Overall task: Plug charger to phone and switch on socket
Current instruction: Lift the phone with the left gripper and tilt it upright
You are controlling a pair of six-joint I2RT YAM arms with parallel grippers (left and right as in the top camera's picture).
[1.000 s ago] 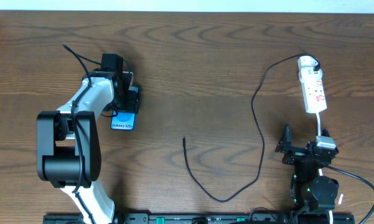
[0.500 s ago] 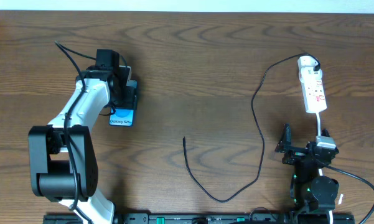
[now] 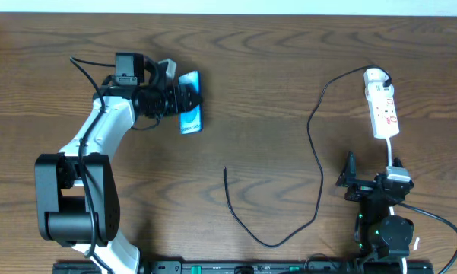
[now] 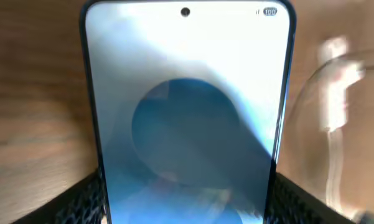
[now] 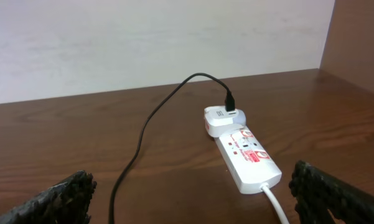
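Observation:
My left gripper (image 3: 184, 100) is shut on the phone (image 3: 191, 116), holding it by its side edges above the table at the upper left. In the left wrist view the phone (image 4: 187, 112) fills the frame, blue screen lit, with a black finger (image 4: 81, 199) against each lower side. The charger (image 3: 316, 152) is a thin black cable running from a white adapter in the socket (image 3: 382, 106) down in a loop to its free tip (image 3: 225, 170) mid-table. My right gripper (image 3: 350, 179) rests open at the lower right, and its wrist view faces the socket (image 5: 246, 155) and charger (image 5: 143, 130).
The socket's white cord (image 3: 391, 152) runs down toward my right arm's base. A pale wall (image 5: 162, 37) stands behind the far table edge.
My left arm has lifted the phone off the table and swung it up and to the right, turning it. The right arm, cable and socket are unmoved.

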